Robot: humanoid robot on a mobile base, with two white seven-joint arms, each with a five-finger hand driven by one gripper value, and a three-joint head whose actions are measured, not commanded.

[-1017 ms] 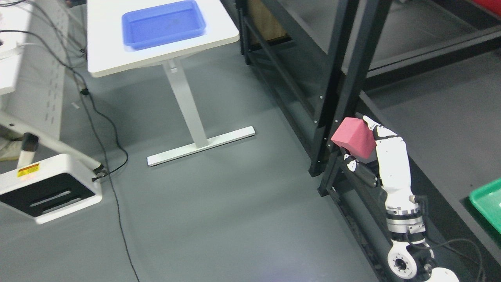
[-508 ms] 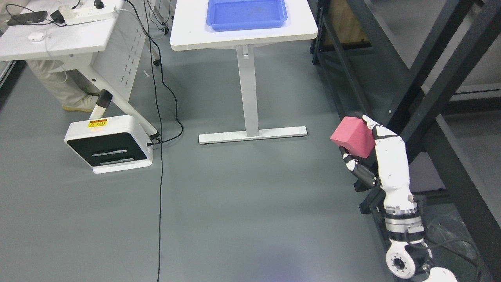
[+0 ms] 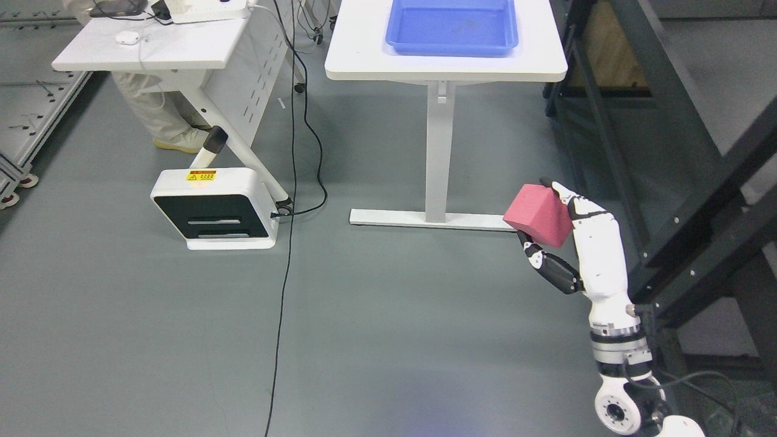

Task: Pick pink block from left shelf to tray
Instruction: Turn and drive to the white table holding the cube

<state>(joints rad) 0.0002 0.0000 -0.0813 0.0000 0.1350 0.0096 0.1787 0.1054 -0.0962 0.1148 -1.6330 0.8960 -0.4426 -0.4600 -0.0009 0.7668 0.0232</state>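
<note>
A white rectangular worktop [image 3: 364, 57] on a single white pedestal stands at 12 o'clock, carrying a blue rectangular plastic tray [image 3: 452, 44] towards its near edge. The white right hand [image 3: 576, 243], at 4 o'clock beside a dark metal shelf frame [image 3: 686, 121], has its fingers [image 3: 573, 201] clamped on a pink foam block [image 3: 538, 215]. The block is held clear above the grey floor [image 3: 376, 334], well apart from the tray.

White pedestal table [image 3: 364, 64] at top centre. White desk [image 3: 182, 48] upper left; a person's legs [image 3: 158, 115] beneath it. White floor unit [image 3: 213, 208] beside a black cable [image 3: 285, 273] crossing grey floor.
</note>
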